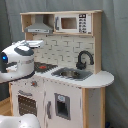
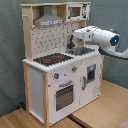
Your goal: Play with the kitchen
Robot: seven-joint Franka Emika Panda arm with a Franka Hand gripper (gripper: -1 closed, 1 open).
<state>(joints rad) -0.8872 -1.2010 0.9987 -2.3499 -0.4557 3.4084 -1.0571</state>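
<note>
The kitchen [image 1: 65, 75] stands against a grey curtain, filling the middle of both exterior views. In the first exterior view the hood [image 1: 39, 26] sits at eleven o'clock and a microwave [image 1: 73, 23] at one, with the tap [image 1: 84, 59] over the sink [image 1: 71, 74] near centre. In the second exterior view the hob [image 2: 52, 59] lies at nine o'clock from the sink, the oven door [image 2: 64, 96] at six. The arm [image 2: 97, 37] reaches in from three o'clock, its gripper [image 2: 74, 43] in front of the kitchen; I cannot tell how wide the claw stands.
</note>
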